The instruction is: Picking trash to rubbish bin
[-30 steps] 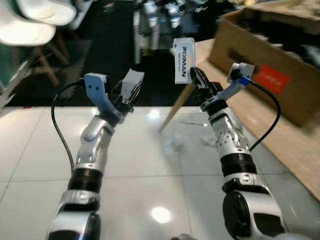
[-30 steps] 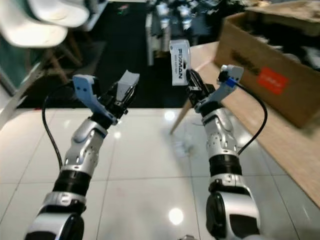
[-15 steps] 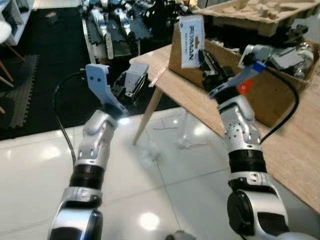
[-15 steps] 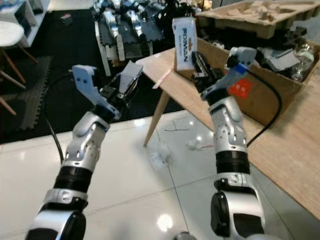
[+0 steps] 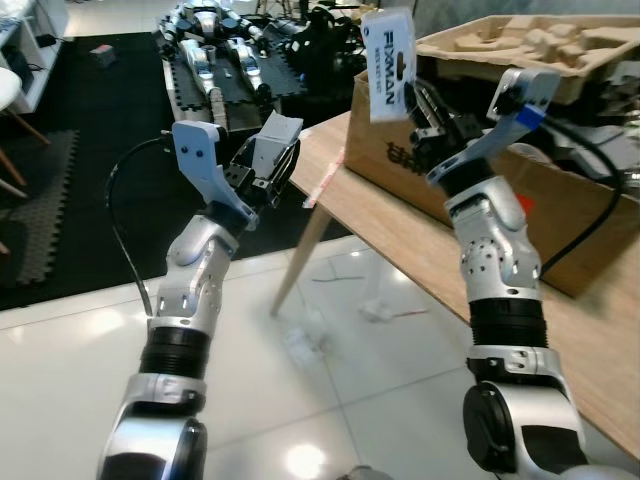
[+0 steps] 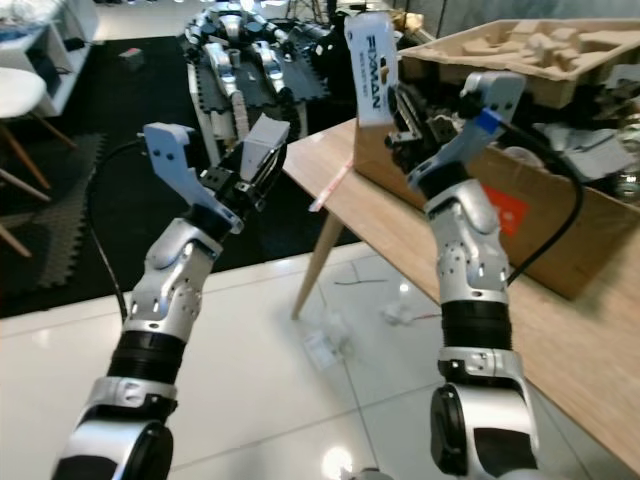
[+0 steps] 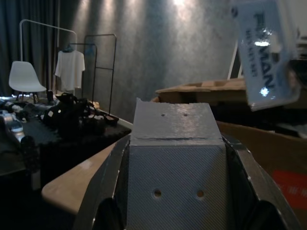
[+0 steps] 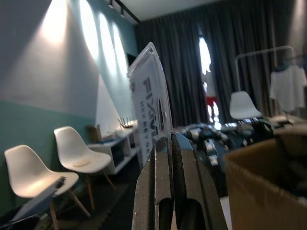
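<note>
On our right a wooden table [image 5: 400, 235] carries a cardboard box [image 5: 560, 225]; scraps [image 5: 305, 340] lie on the floor [image 5: 60, 380] beneath its edge, a chair [image 6: 25, 95] far left.

My two arms are silver metal, built of rounded segments with black ribbed rings at the joints. Each wrist carries a pale blue angular bracket, and a black cable loops from it down along the forearm. My left hand [image 5: 268, 172] and right hand [image 5: 425, 105] each end in two long black fingers.
</note>
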`<state>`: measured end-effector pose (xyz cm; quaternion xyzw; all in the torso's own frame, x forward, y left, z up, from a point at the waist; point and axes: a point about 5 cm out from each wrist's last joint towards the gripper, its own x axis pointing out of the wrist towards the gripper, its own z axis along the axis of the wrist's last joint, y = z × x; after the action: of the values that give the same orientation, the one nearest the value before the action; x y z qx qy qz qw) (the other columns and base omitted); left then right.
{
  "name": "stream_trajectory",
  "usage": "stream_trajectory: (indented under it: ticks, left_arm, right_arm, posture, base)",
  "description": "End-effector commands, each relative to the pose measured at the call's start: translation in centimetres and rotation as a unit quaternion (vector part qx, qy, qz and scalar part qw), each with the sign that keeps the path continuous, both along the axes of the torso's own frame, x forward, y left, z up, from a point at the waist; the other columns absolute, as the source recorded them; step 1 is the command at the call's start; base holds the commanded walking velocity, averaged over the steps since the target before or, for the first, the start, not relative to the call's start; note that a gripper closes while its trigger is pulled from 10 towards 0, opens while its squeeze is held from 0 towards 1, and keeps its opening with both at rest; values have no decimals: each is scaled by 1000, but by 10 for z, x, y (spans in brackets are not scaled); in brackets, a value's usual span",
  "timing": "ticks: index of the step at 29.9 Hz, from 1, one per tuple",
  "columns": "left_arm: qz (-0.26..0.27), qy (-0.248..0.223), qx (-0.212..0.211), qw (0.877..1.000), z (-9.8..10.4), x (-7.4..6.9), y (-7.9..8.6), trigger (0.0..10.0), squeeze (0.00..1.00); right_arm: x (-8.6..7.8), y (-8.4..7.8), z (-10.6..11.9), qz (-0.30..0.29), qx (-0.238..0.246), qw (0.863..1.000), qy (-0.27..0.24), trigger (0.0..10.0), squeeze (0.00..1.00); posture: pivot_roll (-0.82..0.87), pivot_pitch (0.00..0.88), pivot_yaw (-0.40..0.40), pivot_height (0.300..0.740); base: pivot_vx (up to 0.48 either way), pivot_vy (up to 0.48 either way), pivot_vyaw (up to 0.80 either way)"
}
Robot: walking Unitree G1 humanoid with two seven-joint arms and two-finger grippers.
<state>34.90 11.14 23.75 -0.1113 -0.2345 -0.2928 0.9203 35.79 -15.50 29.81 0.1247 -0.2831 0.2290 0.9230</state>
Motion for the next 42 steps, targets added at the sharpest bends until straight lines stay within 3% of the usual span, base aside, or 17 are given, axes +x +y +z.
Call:
stream_trajectory:
  ticks: [1, 10, 21, 27, 34, 39, 42]
  left_arm:
    - [-13, -4, 5, 1000, 2, -2, -7, 10000, 0]
    - [-12, -9, 5, 1000, 5, -3, -6, 10000, 0]
    - [-15, -15, 5, 1000, 9, -4, -8, 10000, 0]
    - [-20, -7, 6, 1000, 6, -3, -10, 10000, 0]
    - [-28, -5, -7, 1000, 7, -4, -11, 10000, 0]
    - [-24, -13, -2, 1000, 11, -5, -12, 10000, 0]
    - [-25, -17, 1, 1000, 13, -6, -14, 10000, 0]
  right_arm:
    - [-3, -5, 5, -9, -4, 1000, -8, 10000, 0]
    - [-7, -1, 15, -9, -20, 1000, -22, 10000, 0]
    - [-8, -4, 24, -31, -39, 998, -26, 10000, 0]
    - [-8, -8, 24, -52, -47, 997, -19, 10000, 0]
    - [-6, -11, 23, -69, -57, 996, -9, 10000, 0]
    - [-5, -8, 19, -90, -125, 988, 9, 10000, 0]
    - [-6, -5, 19, -83, -139, 987, 10, 10000, 0]
  posture:
    - [-7, 65, 3, 740]
    - [-6, 62, 1, 740]
    - [-6, 57, -1, 740]
    - [-9, 57, 1, 740]
    - [-9, 57, 1, 740]
    - [-16, 65, 8, 740]
    - [-18, 67, 8, 740]
  base:
    - [409, 0, -800]
    - [410, 0, 0]
    - [404, 0, -800]
    - [370, 0, 0]
    - [0, 0, 0]
    - [0, 0, 0]
    - [0, 0, 0]
